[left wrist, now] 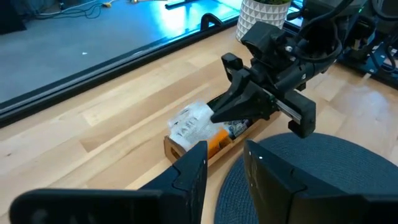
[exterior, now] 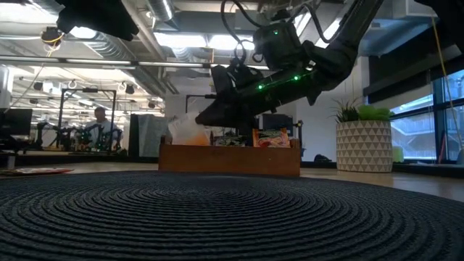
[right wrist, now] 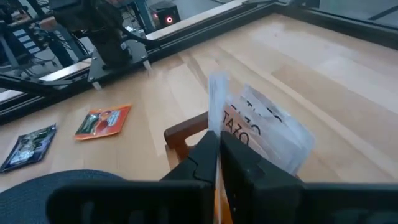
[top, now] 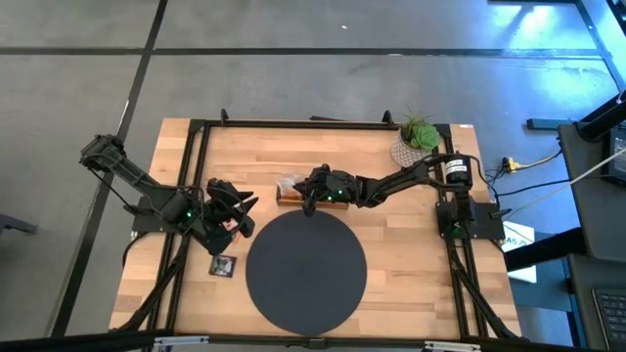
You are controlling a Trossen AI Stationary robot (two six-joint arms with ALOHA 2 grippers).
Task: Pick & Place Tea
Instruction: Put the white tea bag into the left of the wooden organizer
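The brown wooden tray (top: 288,193) stands just beyond the dark round mat (top: 305,271) and holds tea sachets, among them a white one (right wrist: 264,127). My right gripper (right wrist: 217,155) reaches into the tray's left end, its fingers close together with a thin white-and-orange sachet (right wrist: 216,102) edge-on between them. My left gripper (left wrist: 227,165) hovers open and empty left of the mat. An orange sachet (right wrist: 102,120) and a black sachet (right wrist: 28,148) lie flat on the table near it. My right gripper pinches the white-and-orange sachet between its two fingers at the sachet's upper part. The fingers slant down from the table's right side. The sachet stands upright and edge-on in the tray's left end; its lower edge is hidden behind the fingers.
A potted plant in a white patterned pot (top: 419,137) stands at the table's far right corner. Black frame rails (top: 196,147) run along the table's edges. The black sachet (top: 223,265) lies by the mat's left rim.
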